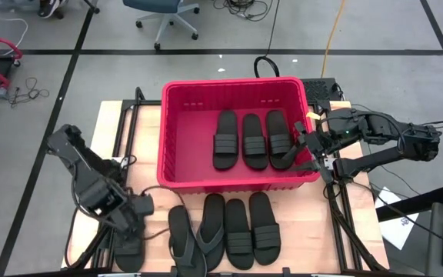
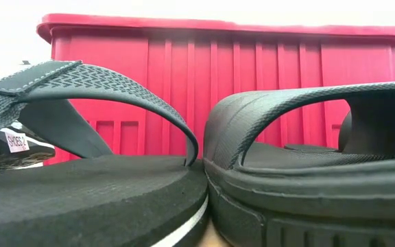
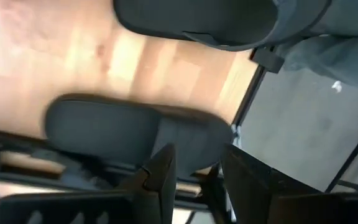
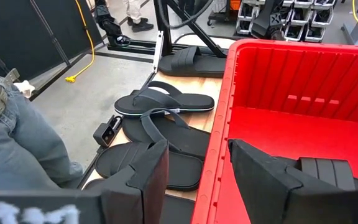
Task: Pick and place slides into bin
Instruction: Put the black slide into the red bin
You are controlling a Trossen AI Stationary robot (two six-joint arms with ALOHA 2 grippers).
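Right gripper (image 1: pixel 308 148) fingers spread at the bin (image 1: pixel 177 138) wall, tilted slide (image 1: pixel 285 152) beside it, left gripper (image 1: pixel 139 206) apparently spread over corner slide (image 1: pixel 129 250).

Three sandals (image 1: pixel 253 140) filled the right half of the red bin (image 1: pixel 177 154); the left half lay bare, room to reach in. Five more sandals (image 1: pixel 226 228) crowded the table (image 1: pixel 146 123) in front of the bin. The right gripper (image 1: pixel 311 146) stood parted at the bin's right rim, the left gripper (image 1: pixel 134 221) parted over a sandal (image 1: pixel 129 246) at the table's front left.
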